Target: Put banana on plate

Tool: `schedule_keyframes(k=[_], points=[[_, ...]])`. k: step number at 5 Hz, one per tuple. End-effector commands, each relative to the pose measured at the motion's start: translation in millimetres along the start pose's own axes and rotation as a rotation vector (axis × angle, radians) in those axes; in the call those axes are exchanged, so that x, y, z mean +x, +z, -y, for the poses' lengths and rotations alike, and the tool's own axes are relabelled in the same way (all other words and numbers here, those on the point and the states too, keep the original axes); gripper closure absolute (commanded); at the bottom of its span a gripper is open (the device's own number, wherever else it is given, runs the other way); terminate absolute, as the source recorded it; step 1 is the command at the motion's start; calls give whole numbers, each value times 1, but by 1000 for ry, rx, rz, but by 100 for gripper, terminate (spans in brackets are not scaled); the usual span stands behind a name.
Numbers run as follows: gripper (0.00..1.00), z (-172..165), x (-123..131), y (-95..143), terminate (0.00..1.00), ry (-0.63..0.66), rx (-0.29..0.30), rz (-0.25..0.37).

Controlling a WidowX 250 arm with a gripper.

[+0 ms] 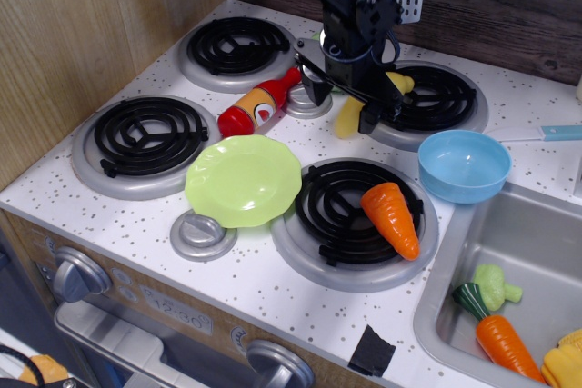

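Observation:
The yellow banana [349, 116] lies at the left edge of the back right burner [436, 97], with its tip [401, 82] showing behind the arm. My black gripper [345, 103] is low over the banana's middle, open. One finger [317, 89] stands on the banana's left and the other finger [370, 118] on its right. The arm hides most of the banana. The lime-green scalloped plate [243, 180] sits empty on the stove top to the front left of the gripper, between the two front burners.
A red and yellow bottle [257, 107] lies just left of the gripper. An orange carrot [391, 217] lies on the front right burner. A light blue bowl [464, 165] stands to the right. The sink [518, 233] holds toy vegetables. A wooden wall [91, 34] runs along the left.

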State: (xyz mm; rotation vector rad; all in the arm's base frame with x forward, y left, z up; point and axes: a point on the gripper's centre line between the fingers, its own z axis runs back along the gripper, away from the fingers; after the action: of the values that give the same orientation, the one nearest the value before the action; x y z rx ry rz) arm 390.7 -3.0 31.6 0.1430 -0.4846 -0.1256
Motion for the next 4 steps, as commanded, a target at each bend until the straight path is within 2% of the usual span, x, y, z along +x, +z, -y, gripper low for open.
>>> schedule_keyframes(k=[1,2,3,4], points=[[0,2,18,-4,0,-4,-30,93],[0,7,21,-14,0,-8,-71,94],[100,6,20,-1,0,-4,-37,57],[100,-5,9,34,0,39,41,-44]])
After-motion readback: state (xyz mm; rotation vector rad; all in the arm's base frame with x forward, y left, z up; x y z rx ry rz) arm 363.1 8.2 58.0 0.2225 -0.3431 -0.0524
